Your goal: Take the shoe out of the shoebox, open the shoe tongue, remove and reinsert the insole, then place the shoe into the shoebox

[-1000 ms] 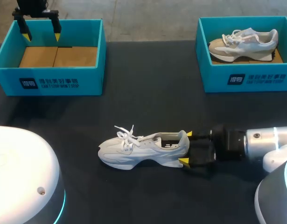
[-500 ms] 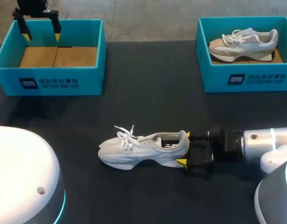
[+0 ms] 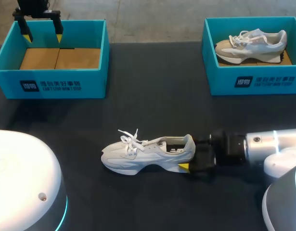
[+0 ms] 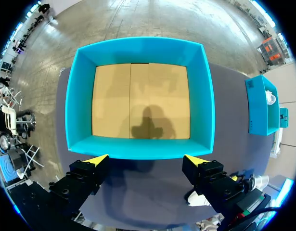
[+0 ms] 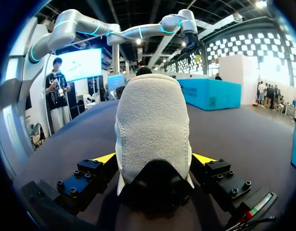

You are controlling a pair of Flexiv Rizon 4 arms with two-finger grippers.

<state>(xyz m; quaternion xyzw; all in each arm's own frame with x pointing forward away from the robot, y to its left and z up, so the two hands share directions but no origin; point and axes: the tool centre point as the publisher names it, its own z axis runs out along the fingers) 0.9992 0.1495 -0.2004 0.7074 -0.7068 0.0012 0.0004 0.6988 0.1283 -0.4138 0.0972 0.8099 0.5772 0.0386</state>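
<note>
Right gripper (image 5: 155, 157) is open around the heel of the white sneaker (image 5: 151, 120), one yellow tip on each side (toe pointing away from it). Well beyond, left gripper (image 4: 147, 158) hangs spread, holding nothing, teal shoebox (image 4: 138, 48) directly ahead.

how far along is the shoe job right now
Done: white shoe is out on the table, left shoebox empty. In hand: right hand sits at its heel. Apparently to do: open tongue, insole out and back, rebox. Left hand hovers over the empty box.
</note>
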